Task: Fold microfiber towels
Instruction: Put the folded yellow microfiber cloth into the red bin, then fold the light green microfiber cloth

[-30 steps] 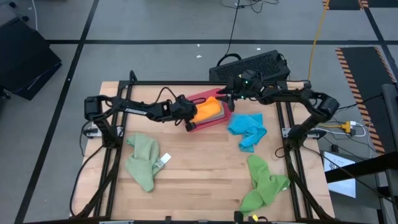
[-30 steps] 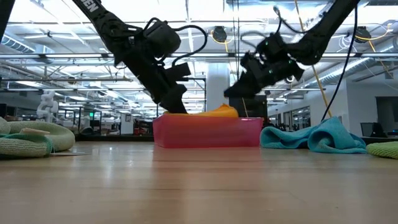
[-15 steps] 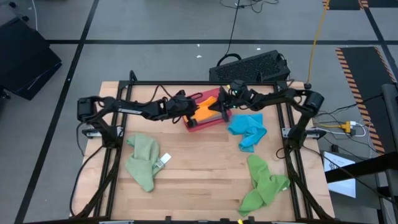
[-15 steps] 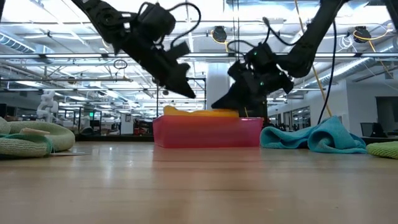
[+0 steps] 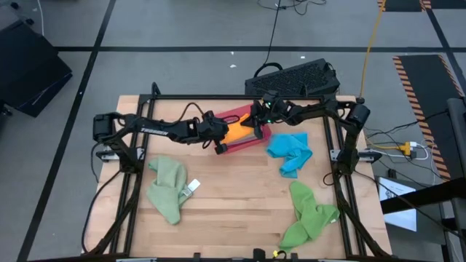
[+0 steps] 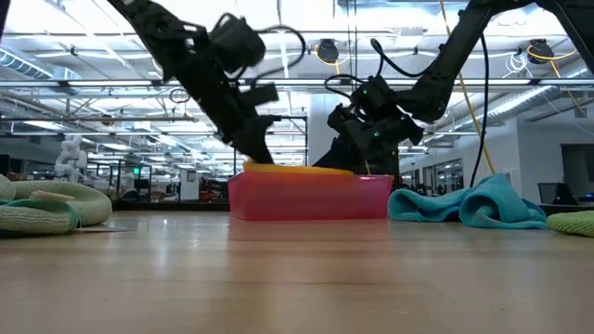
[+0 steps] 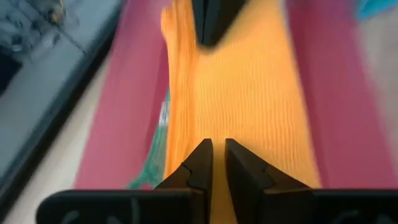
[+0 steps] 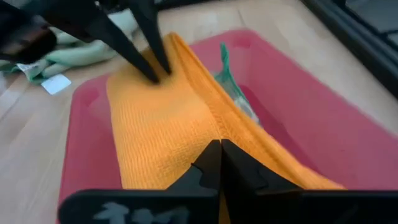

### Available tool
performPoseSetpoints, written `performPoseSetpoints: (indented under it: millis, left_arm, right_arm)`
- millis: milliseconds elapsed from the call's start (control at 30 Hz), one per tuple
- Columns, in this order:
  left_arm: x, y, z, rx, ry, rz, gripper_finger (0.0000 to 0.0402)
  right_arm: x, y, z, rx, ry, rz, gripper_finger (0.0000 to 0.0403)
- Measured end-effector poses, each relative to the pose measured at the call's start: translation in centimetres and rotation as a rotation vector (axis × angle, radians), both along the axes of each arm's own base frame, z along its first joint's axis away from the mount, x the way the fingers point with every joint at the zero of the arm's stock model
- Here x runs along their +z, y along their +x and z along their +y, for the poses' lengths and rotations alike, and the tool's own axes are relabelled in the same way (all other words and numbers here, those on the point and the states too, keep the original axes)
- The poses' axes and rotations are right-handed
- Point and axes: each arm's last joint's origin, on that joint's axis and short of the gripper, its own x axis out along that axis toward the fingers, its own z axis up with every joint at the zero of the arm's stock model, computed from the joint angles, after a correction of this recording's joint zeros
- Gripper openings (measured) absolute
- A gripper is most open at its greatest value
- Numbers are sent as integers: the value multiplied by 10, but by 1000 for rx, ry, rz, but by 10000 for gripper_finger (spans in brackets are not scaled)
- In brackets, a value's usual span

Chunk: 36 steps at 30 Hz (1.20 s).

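An orange towel (image 5: pixel 238 129) lies folded in the red tray (image 5: pixel 231 148) at the table's far middle, on top of a green cloth (image 8: pixel 229 79) whose edge peeks out. My left gripper (image 5: pixel 221 137) comes from the left and rests its slightly open fingertips on the towel's left part. My right gripper (image 5: pixel 256 126), shut, comes from the right onto the towel's other end. A blue towel (image 5: pixel 290 151) lies crumpled right of the tray. A sage green towel (image 5: pixel 167 188) is at the near left, a bright green one (image 5: pixel 309 215) at the near right. My left gripper presses its slightly open fingertips (image 8: pixel 149 65) down on the orange towel's top layer (image 7: pixel 214 127), beside a raised fold. It slants down from the table's left. The towel lies flat in the tray. My right gripper presses its shut fingertips (image 8: pixel 219 163) down on the towel's raised fold ridge (image 8: pixel 214 127). It slants down from the table's right, lying along the fold, and the towel stays in the tray.
A black keyboard-like box (image 5: pixel 295 76) sits past the table's far edge. A white tag (image 5: pixel 193 185) lies by the sage green towel. Bare wood (image 5: pixel 233 204) spans the near middle of the table.
My right gripper has shut and gone down and toward the table's left onto the orange towel. My left gripper rose off the towel and came back down on it. The towel, heaped above the tray's rim before, now lies low and flat.
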Motion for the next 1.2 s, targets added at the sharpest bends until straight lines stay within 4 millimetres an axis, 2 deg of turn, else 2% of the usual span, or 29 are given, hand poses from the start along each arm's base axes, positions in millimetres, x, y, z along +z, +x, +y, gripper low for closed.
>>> performPoseSetpoints:
  millis: [133,300,500,633,833,1033,1200]
  left_arm:
    - [-14,-1,9,32,-28,47,46]
    - [-21,0,14,23,-69,56,46]
    - [-20,-1,14,19,-81,51,46]
    - [-15,-1,14,5,-62,42,46]
    - [0,-7,14,-12,-33,22,46]
    - [34,-16,11,-27,23,-78,46]
    - [64,-36,-2,-31,17,-98,46]
  right_arm:
    - [-7,-3,0,-40,-44,86,1]
    - [-12,-4,0,-42,-52,120,0]
    - [-16,-4,0,-55,-68,139,0]
    - [-9,-5,1,-56,-61,127,0]
    - [14,-8,3,-60,-94,72,0]
    - [41,-12,6,-63,-134,14,0]
    - [68,-21,21,-42,-127,19,0]
